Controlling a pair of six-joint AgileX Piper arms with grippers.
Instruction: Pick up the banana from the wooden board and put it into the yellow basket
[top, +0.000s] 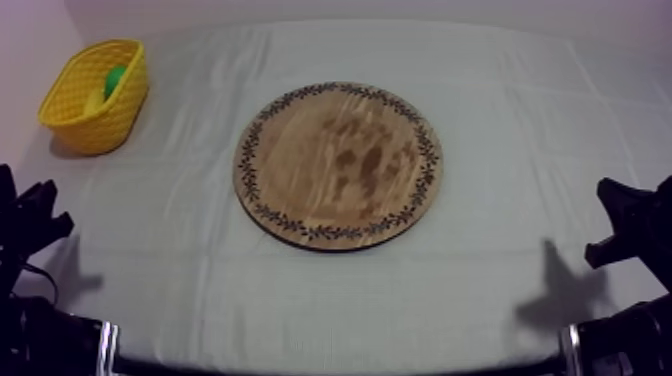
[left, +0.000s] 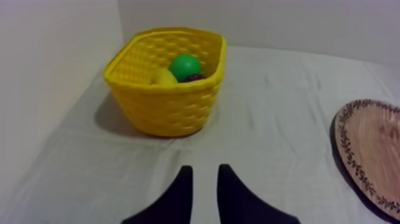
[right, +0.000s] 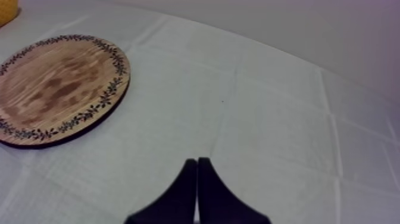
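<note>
Top view: on the bench (top: 520, 150) the wooden board (top: 338, 165) is seen bare of fruit, with the yellow basket (top: 112, 120) at 10 o'clock from it. The left end effector (left: 202, 170) is the nearer, fingers slightly apart, nothing held. The right end effector (right: 197, 161) is closed to a wedge, empty. A yellow form, judged to be the banana (left: 162, 76), is lodged inside the basket at 12 o'clock from the left end effector, beside a green fruit (left: 184, 65). Its long axis is hidden. Placement is judged done.
</note>
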